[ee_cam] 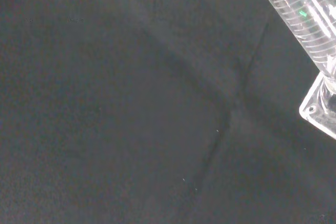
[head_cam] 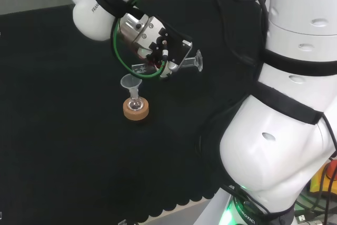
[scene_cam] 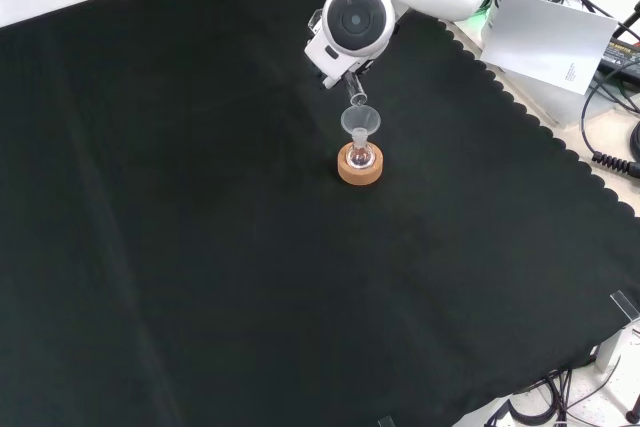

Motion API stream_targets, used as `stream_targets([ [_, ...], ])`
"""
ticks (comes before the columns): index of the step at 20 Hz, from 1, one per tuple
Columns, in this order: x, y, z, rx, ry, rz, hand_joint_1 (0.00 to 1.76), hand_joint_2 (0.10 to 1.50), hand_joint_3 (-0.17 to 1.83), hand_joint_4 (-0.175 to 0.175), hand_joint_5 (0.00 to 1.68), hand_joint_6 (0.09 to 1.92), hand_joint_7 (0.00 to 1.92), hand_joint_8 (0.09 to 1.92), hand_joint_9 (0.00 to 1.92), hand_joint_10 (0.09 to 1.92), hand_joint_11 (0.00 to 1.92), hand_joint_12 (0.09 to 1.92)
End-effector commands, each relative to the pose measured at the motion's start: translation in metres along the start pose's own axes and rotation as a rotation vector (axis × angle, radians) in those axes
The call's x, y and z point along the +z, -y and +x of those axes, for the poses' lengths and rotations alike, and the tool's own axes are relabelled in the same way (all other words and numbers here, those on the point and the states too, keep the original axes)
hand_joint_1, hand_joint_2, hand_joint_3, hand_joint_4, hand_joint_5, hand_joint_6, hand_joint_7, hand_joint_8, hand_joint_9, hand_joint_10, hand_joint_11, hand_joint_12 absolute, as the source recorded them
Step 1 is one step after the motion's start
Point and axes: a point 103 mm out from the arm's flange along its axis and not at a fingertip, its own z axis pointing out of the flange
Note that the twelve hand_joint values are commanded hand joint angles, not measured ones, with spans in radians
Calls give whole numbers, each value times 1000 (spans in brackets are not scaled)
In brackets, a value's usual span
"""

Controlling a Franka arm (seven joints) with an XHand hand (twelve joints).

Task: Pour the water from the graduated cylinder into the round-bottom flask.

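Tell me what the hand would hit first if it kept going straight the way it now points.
Most likely the black tablecloth: the hand points past the round-bottom flask and its funnel. Depth is unclear.

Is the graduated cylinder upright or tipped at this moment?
Tipped. In the head view the graduated cylinder lies nearly level in the hand, mouth above the funnel.

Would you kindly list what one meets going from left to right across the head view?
Cork stand with flask and funnel → hand → cylinder's base → arm's white links.
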Motion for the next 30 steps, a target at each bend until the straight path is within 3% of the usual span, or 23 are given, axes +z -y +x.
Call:
stream_targets([
  [1, 6, -1, -6, -35, -87, -73, 1127, 1115, -10, -92, 1009, 980, 1326, 217, 1448, 87, 1290, 720],
  [4, 10, -3, -13, -62, -180, -116, 1127, 1115, -10, -92, 1009, 980, 1326, 217, 1448, 87, 1290, 720],
  [11, 21, -12, -22, -122, -296, -193, 1127, 1115, -10, -91, 1009, 981, 1326, 215, 1448, 87, 1292, 721],
  [17, 32, -24, -33, -168, -438, -285, 1127, 1115, -10, -91, 1008, 982, 1326, 213, 1447, 87, 1293, 721],
  [23, 38, -39, -41, -219, -541, -367, 1126, 1116, -10, -91, 1007, 983, 1326, 212, 1447, 87, 1293, 721],
  [30, 35, -55, -45, -261, -597, -435, 1126, 1116, -10, -91, 1007, 984, 1326, 210, 1446, 87, 1293, 720],
])
